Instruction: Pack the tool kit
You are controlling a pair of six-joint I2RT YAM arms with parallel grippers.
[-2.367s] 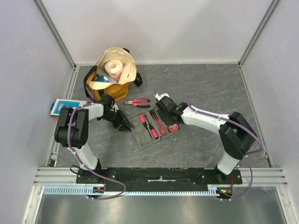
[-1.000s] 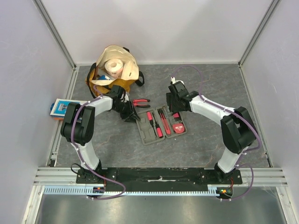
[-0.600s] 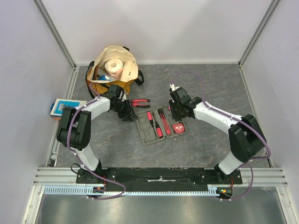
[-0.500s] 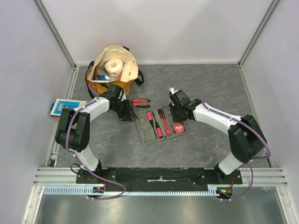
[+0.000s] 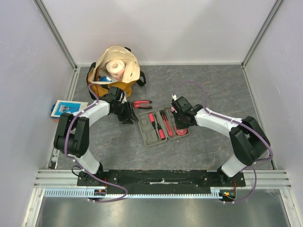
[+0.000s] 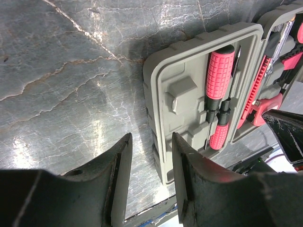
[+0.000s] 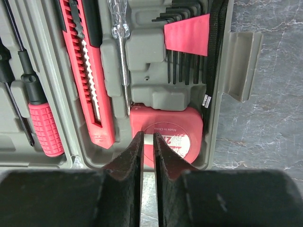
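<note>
The tool kit's grey case [image 5: 147, 137] lies open in the middle of the table, with red-and-black screwdrivers [image 6: 218, 71], a red knife [image 7: 87, 71], hex keys [image 7: 187, 47] and the round red tape measure [image 7: 177, 132] in its slots. The red-handled pliers [image 5: 140, 102] lie loose on the table behind it. My left gripper [image 6: 150, 142] is open, its fingers straddling the case's left rim [image 6: 156, 94] without touching it. My right gripper [image 7: 148, 137] hangs just over the tape measure, its jaws drawn to a thin slit with nothing between them.
A tan-and-yellow bag [image 5: 113, 71] holding a paper roll stands at the back left, close behind the left arm. A blue-and-white flat packet [image 5: 66, 108] lies at the left edge. The case's latch tab [image 7: 241, 61] sticks out on its right side.
My right gripper has come down a little and forward over the case to above the tape measure, and its jaws have closed. The left gripper rose a little and moved slightly back along the case's left rim.
</note>
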